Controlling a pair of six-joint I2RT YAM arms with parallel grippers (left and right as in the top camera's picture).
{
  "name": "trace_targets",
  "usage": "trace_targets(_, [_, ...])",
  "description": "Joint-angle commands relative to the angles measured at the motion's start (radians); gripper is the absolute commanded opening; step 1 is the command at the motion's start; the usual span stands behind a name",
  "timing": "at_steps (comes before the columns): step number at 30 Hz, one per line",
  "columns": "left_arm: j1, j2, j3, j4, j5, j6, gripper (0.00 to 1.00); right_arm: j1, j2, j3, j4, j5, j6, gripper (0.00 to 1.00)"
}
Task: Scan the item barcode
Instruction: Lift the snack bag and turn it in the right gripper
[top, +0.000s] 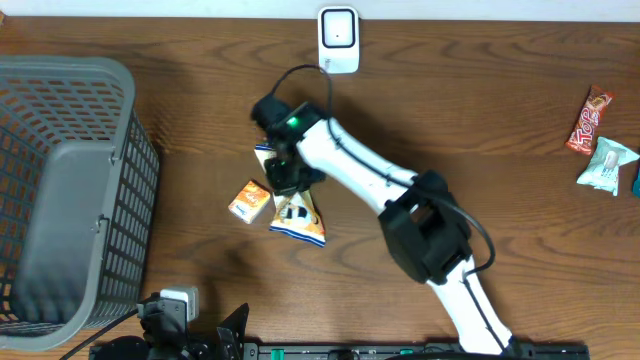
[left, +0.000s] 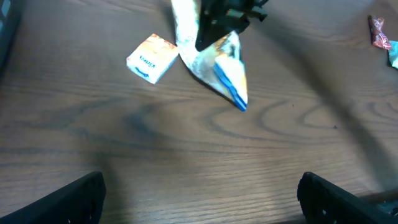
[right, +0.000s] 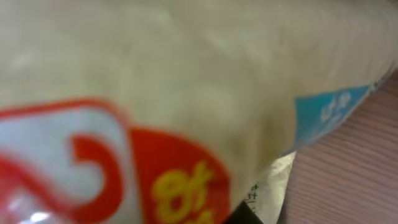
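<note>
From overhead, we see the right pincer (top: 285, 178) closed on the middle of the snack bag (top: 300, 218). The bag sits mid-desk, just beside a small orange box (top: 250, 200). The white scanner (top: 338, 40) stands at the far edge of the desk (top: 480, 120), well apart from the bag. In the left wrist view, the left pincer (left: 200, 180) hangs wide open and empty above bare wood. Ahead of it the snack bag (left: 227, 65) looks pinched at its middle, and we cannot tell whether its lower end touches the desk. The right wrist view is filled by the snack bag (right: 186, 62), too close to show any barcode. We judge the grasp made; carrying the bag to the scanner and presenting its barcode are not yet done.
</note>
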Motion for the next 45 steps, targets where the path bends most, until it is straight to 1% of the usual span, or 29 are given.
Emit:
trace_targets(1, [-0.004, -0.007, 0.005, 0.0, 0.001, 0.017, 0.98, -0.082, 0.008, -0.021, -0.054, -0.402, -0.256, 0.01])
trace_targets(4, [-0.004, -0.007, 0.005, 0.0, 0.001, 0.017, 0.98, -0.155, -0.026, -0.021, -0.127, -0.544, -0.396, 0.01])
trace_targets(9, [-0.004, -0.007, 0.005, 0.0, 0.001, 0.017, 0.98, -0.259, -0.091, -0.021, -0.29, -0.576, -0.566, 0.01])
trace_targets(14, [-0.004, -0.007, 0.005, 0.0, 0.001, 0.017, 0.98, -0.342, -0.155, -0.021, -0.541, -0.784, -0.903, 0.01])
trace_targets(15, [-0.004, -0.007, 0.005, 0.0, 0.001, 0.017, 0.98, -0.36, -0.168, -0.027, -0.565, -0.818, -0.937, 0.01])
trace_targets(18, [-0.004, -0.007, 0.005, 0.0, 0.001, 0.017, 0.98, -0.408, -0.212, -0.035, -0.565, -0.846, -0.919, 0.01])
trace_targets(22, [-0.004, -0.007, 0.005, 0.0, 0.001, 0.017, 0.98, -0.437, -0.231, -0.035, -0.565, -0.865, -0.935, 0.01])
trace_targets(30, [-0.004, -0.007, 0.005, 0.0, 0.001, 0.017, 0.98, -0.433, -0.231, -0.036, -0.564, -0.837, -0.957, 0.01])
trace_targets(37, [-0.004, -0.007, 0.005, 0.0, 0.001, 0.017, 0.98, -0.438, -0.231, -0.036, -0.564, -0.928, -1.008, 0.01])
trace_targets(38, [-0.004, -0.007, 0.005, 0.0, 0.001, 0.017, 0.98, -0.438, -0.231, -0.036, -0.565, -0.935, -0.992, 0.01])
trace_targets(39, [-0.004, -0.007, 0.005, 0.0, 0.001, 0.017, 0.98, -0.438, -0.231, -0.035, -0.565, -0.94, -0.947, 0.01])
trace_targets(40, [-0.004, -0.007, 0.005, 0.0, 0.001, 0.017, 0.98, -0.435, -0.231, -0.036, -0.565, -0.949, -0.871, 0.01])
trace_targets(41, [-0.004, -0.007, 0.005, 0.0, 0.001, 0.017, 0.98, -0.435, -0.231, -0.036, -0.565, -0.955, -0.838, 0.01])
trace_targets(43, [-0.004, -0.007, 0.005, 0.0, 0.001, 0.017, 0.98, -0.435, -0.231, -0.035, -0.564, -0.957, -0.873, 0.01])
trace_targets(45, [-0.004, -0.007, 0.005, 0.0, 0.001, 0.017, 0.98, -0.435, -0.231, -0.035, -0.564, -0.944, -0.998, 0.01])
